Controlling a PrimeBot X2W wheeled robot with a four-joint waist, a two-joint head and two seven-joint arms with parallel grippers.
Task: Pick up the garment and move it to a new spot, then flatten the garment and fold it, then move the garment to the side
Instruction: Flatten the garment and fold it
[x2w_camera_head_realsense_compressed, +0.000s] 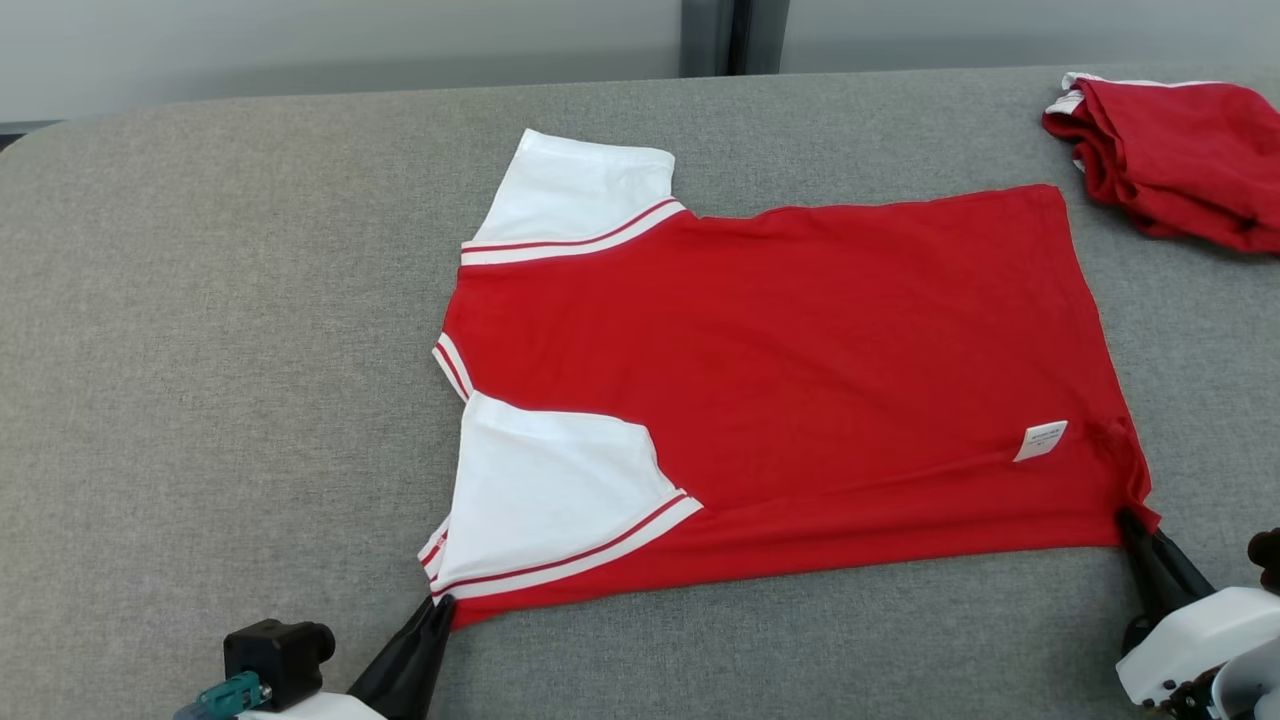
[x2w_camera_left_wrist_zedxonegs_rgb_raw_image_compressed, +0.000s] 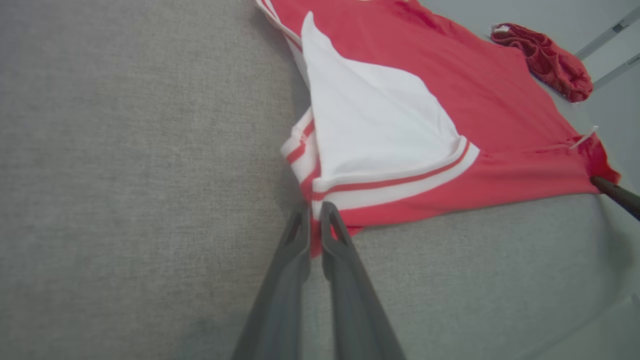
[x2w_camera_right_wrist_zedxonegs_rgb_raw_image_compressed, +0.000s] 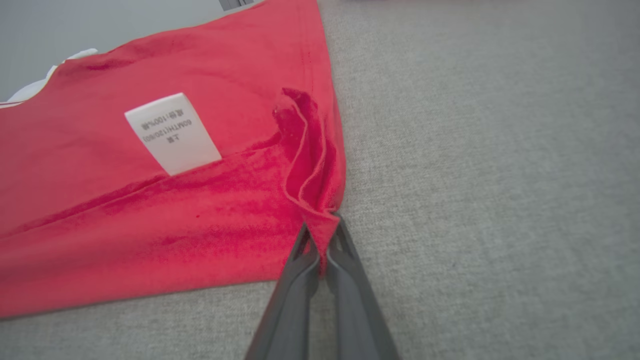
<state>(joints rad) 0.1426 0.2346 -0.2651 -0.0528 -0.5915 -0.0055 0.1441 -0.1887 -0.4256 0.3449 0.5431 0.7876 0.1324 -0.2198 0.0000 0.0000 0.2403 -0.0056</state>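
While I watch from the head camera, the biggest thing is the grey padded surface, running edge to edge with a pale wall behind it. Next biggest is the red shirt, which lies spread flat near the middle. Its neck end is to my left and its hem to my right. The red body looks mostly smooth, with one long crease low along the near side.

A second red garment sits bunched at the far right corner, well apart from the shirt.

There are two white sleeves with red and white striped trim. The far sleeve sticks out away from me. The near sleeve is folded in on top of the red body.

The left gripper is at the near left corner of the shirt. In the left wrist view its fingers are closed, with a bit of red cloth pinched between the tips. The right gripper is at the near right hem corner. Its fingers are also closed on the cloth, which puckers into small folds just above the tips. Both pinched corners are held a little above the surface.

Smallest is a white label, lying on the red cloth just beside the puckered corner. Its print is too small to read.
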